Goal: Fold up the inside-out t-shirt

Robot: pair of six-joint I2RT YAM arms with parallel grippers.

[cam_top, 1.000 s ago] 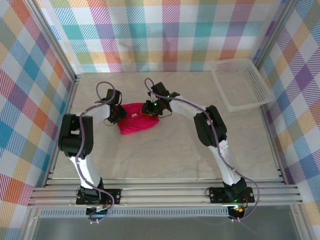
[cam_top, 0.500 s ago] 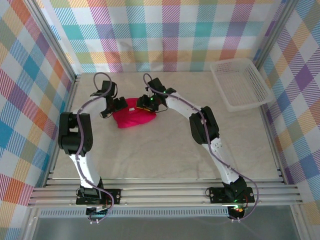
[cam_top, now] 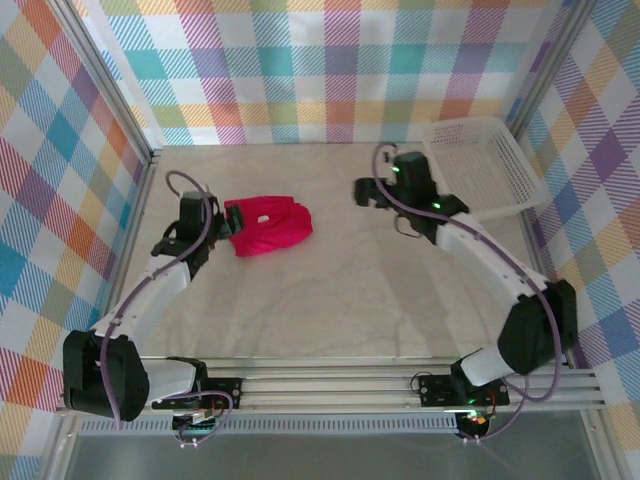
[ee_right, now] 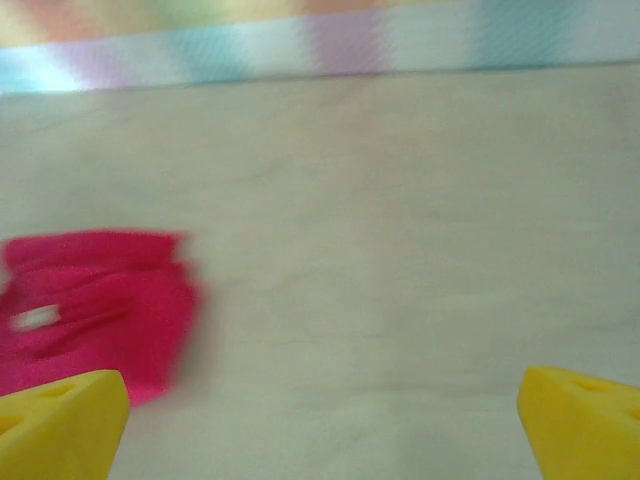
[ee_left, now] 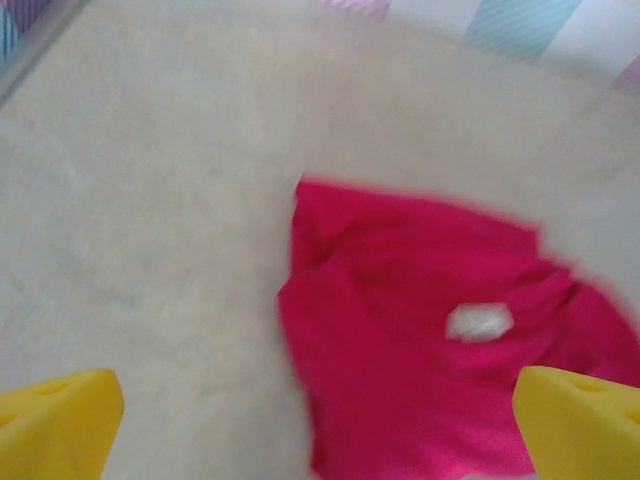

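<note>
The crimson t-shirt (cam_top: 272,228) lies as a compact folded bundle on the table at the back left, with its small white tag (cam_top: 262,220) facing up. My left gripper (cam_top: 222,222) hovers just left of the shirt, open and holding nothing. In the left wrist view the shirt (ee_left: 430,330) and its tag (ee_left: 478,320) lie between and ahead of the wide-spread yellow fingertips (ee_left: 60,425). My right gripper (cam_top: 366,192) is open, well to the right of the shirt. In the right wrist view, the shirt (ee_right: 90,310) sits at the left edge.
A white mesh basket (cam_top: 520,160) stands at the back right corner, close behind the right arm. Plaid walls and metal frame rails enclose the table on three sides. Bare beige tabletop (cam_top: 340,300) stretches in front of the shirt.
Both grippers have let go of the shirt and drawn away. The right arm swung far to the right, the left backed off to the left. The shirt stays as a bundle.
</note>
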